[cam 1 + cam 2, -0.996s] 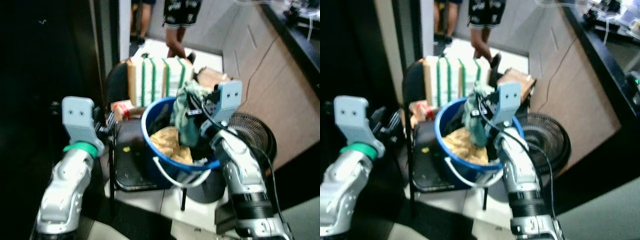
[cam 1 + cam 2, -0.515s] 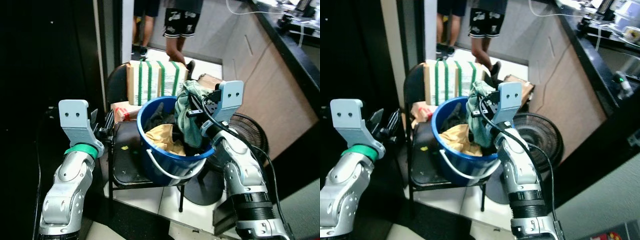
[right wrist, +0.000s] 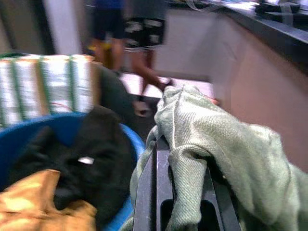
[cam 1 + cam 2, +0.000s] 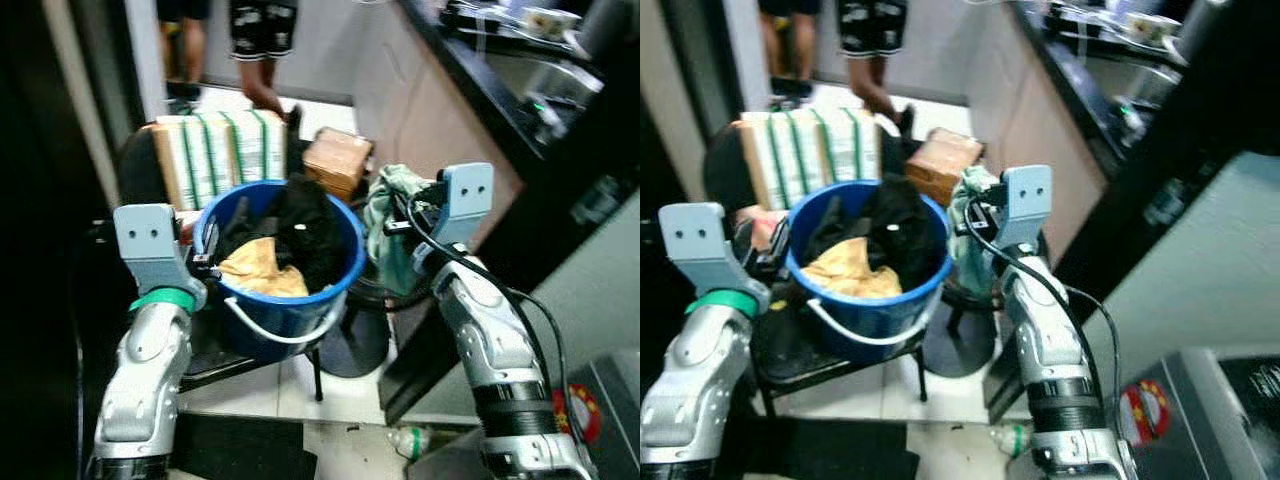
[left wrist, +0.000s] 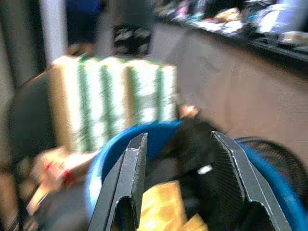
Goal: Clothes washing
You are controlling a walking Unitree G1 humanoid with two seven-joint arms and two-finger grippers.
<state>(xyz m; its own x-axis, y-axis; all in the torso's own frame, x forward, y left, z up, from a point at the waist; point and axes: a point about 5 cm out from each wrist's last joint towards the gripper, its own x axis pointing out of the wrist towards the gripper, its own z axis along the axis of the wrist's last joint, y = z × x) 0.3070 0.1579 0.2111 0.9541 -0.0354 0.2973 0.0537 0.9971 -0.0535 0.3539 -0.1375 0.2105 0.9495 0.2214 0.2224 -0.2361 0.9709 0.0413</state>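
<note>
Green garment hangs pinched in right gripper, just right of blue bucket w/ dark & yellow clothes; left gripper open, empty, by bucket's left rim.

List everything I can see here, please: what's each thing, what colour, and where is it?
bucket: one, blue with a white handle, on the chair
black garment: one, in the bucket
yellow garment: one, in the bucket beside the black one
green garment: one, pale green, hanging outside the bucket
chair: one, black, under the bucket
striped carton: one, white with green stripes, behind the bucket
cardboard box: one, brown, on the floor behind
fan: one, black, on the floor
person: legs only, far back
left gripper: open, at the bucket's rim
right gripper: shut on the green garment
</note>
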